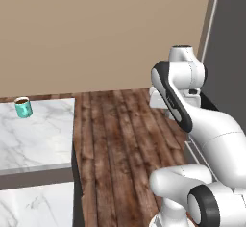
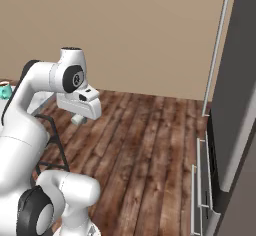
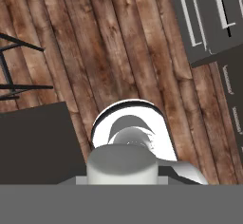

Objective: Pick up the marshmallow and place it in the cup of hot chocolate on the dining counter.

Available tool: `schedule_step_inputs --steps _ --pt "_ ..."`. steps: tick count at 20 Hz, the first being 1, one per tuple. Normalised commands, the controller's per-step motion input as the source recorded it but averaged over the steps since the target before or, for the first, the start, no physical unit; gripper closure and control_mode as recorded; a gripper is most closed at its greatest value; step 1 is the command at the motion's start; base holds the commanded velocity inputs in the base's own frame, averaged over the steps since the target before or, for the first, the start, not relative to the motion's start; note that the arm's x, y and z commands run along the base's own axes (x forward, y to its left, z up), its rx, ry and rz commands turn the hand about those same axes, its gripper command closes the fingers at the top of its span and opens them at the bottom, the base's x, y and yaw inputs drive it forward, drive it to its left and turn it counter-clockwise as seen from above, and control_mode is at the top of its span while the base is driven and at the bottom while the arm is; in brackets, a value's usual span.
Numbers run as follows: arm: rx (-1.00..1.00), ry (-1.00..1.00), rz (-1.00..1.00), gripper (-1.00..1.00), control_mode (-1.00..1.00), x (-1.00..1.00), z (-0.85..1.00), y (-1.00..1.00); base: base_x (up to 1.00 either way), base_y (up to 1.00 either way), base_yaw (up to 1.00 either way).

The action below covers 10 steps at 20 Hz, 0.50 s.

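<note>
Teal cup of hot chocolate [image 1: 22, 107] sits on the white marble bench [image 1: 38, 139], far left corner of the slab in the left base view, dark liquid visible at the rim, upright. A sliver of the same cup shows at the far left edge of the right base view, behind the arm's upper link. Can't pick out the marshmallow in the left base view.

Arm is folded up over the wood plank floor [image 1: 120, 144], well apart from the bench and cup. Hand [image 2: 79, 119] hangs below the wrist block in the right base view, pointing down at the floor, the white marshmallow right under it at the fingers. Fingers are too small and mostly hidden there, and not visible in the hand view, so can't tell whether they're spread or pressed together, or whether anything is pinched.

Hand view looks straight down at floor planks. Dark stool frame [image 3: 14, 71] at its left edge, dark grey cabinet drawers with white handles [image 3: 209, 19] upper right.

Right side of both base views: tall dark grey cabinet [image 2: 235, 95] with a long white handle, drawers below it.
</note>
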Motion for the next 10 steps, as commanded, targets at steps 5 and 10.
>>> schedule_step_inputs --steps 5,10 --pt "0.0 0.0 0.0 1.0 1.0 0.0 0.0 0.0 1.0 0.0 0.27" --pt "0.0 0.0 0.0 1.0 1.0 0.0 0.0 0.0 1.0 0.0 0.42"
